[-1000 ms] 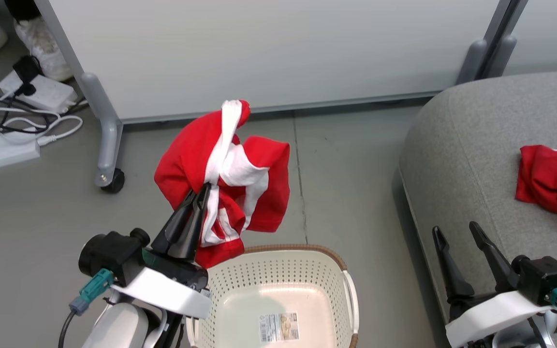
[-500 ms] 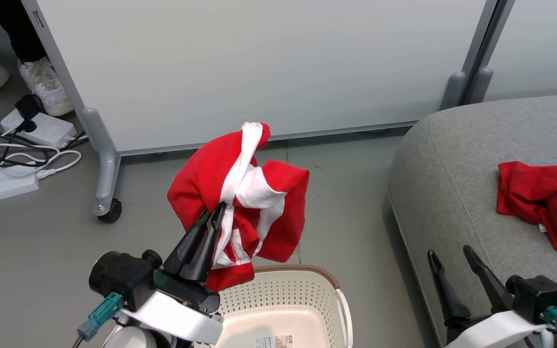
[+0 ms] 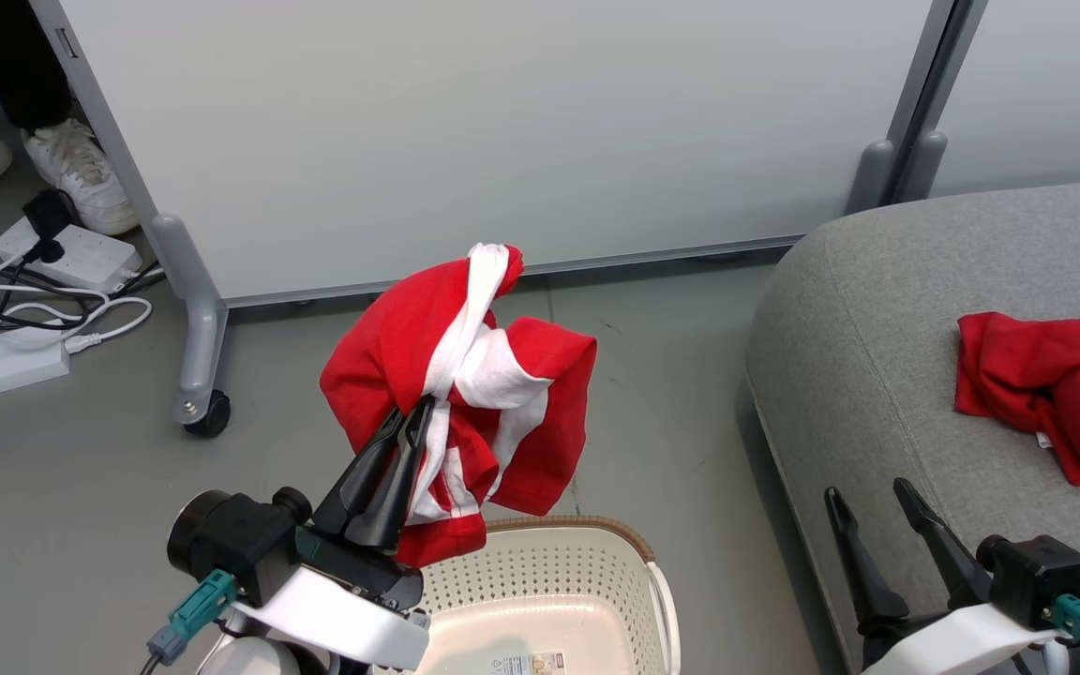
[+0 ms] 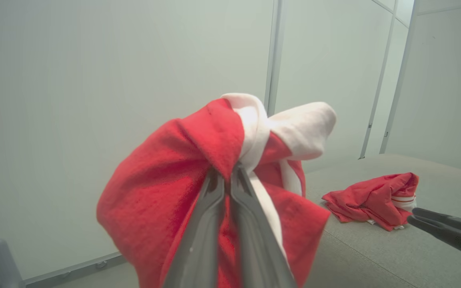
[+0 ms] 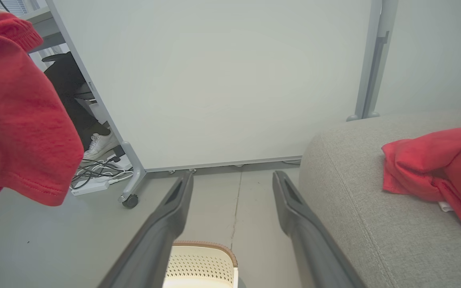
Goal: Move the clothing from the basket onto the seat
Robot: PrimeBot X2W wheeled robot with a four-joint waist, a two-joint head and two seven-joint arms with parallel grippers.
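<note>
over basket (image 3: 577, 572), left hand (image 3: 413, 415) pinches clothing (image 3: 381, 347).

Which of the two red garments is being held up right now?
The garment pinched in the left gripper; the other garment lies crumpled on the sofa.

Floor (image 3: 671, 394) between basket (image 3: 596, 530) and seat (image 3: 859, 356) open (partition (image 3: 502, 122) blocks behind).

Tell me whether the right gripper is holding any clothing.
No: the right gripper is open and empty beside the seat, while the left gripper is shut on the red garment.
</note>
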